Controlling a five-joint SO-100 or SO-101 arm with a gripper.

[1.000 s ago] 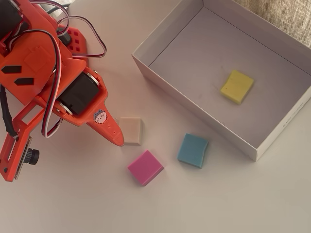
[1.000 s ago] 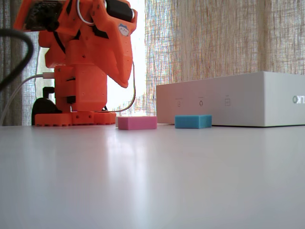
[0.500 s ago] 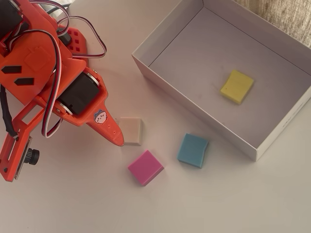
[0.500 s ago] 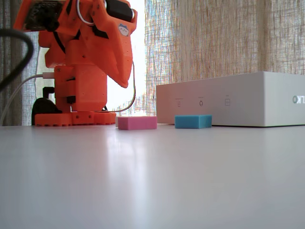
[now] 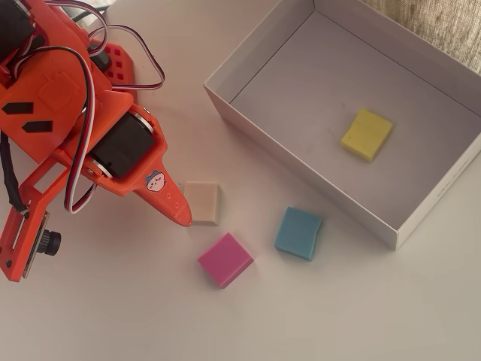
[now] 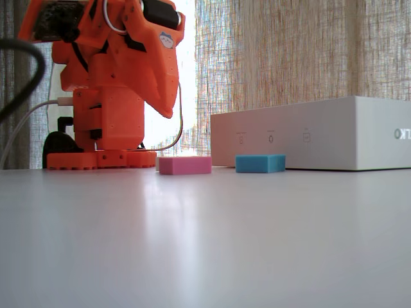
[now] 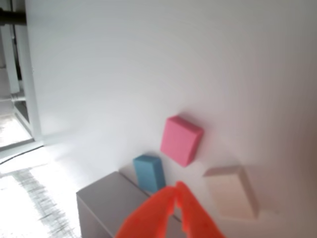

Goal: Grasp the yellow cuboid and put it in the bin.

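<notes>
The yellow cuboid lies flat on the floor of the bin, a large white box at the upper right of the overhead view. The bin also shows in the fixed view and in the wrist view; the cuboid is hidden in both. My orange gripper is shut and empty, its tip raised above the table next to the cream block, well left of the bin. It also shows in the wrist view and in the fixed view.
A cream block, a pink block and a blue block lie on the white table in front of the bin. The arm's base stands at the left. A curtain hangs behind.
</notes>
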